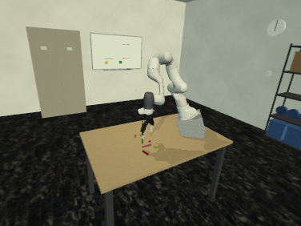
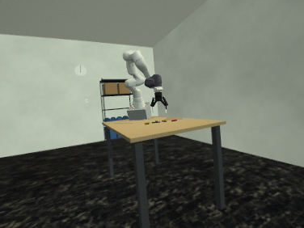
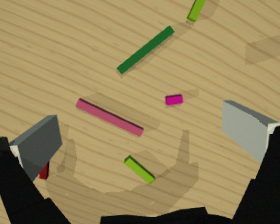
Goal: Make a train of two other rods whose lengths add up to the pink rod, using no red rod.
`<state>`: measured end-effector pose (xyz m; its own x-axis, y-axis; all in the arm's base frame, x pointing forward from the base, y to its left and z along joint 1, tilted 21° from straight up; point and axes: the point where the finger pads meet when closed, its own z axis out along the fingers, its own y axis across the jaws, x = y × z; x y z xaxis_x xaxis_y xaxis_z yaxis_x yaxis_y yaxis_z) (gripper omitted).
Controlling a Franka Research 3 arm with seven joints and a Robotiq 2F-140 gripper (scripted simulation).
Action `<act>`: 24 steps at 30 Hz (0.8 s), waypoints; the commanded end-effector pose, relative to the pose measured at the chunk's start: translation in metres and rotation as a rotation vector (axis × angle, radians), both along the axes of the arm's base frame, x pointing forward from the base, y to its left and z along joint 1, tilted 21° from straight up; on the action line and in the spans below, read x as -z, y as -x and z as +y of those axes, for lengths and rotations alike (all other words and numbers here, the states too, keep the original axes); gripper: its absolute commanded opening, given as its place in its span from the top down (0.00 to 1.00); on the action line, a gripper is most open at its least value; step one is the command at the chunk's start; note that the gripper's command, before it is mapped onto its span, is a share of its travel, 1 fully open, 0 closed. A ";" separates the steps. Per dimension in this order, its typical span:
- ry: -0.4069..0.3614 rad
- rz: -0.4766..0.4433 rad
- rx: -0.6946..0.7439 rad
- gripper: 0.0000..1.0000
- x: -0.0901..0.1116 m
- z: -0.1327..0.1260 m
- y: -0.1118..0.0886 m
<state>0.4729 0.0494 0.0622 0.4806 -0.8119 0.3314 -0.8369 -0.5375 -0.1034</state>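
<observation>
My gripper [image 3: 141,122] is open and empty, hovering above the rods; it also shows in the top view [image 1: 146,129] and the exterior view [image 2: 159,103]. In the wrist view the pink rod [image 3: 109,117] lies flat between the fingers. A short lime rod [image 3: 139,170] lies just below it, apart from it. A small magenta rod [image 3: 174,100] lies to its right. A green rod [image 3: 145,50] lies above it, and a second lime rod [image 3: 200,0] lies at the top right. A red rod [image 3: 44,172] is mostly hidden behind my left finger. No rods touch.
The rods lie in a loose cluster [image 1: 147,145] near the middle of the wooden table, in front of the arm's grey base [image 1: 191,128]. A small orange rod [image 1: 135,135] lies at the cluster's far left. A shelf rack [image 1: 286,100] stands off to the right.
</observation>
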 end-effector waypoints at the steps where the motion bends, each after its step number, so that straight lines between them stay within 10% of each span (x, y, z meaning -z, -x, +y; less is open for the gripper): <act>1: 0.042 0.046 -0.155 0.00 0.006 0.011 0.006; 24: 0.176 0.137 -0.647 0.00 0.032 0.076 0.040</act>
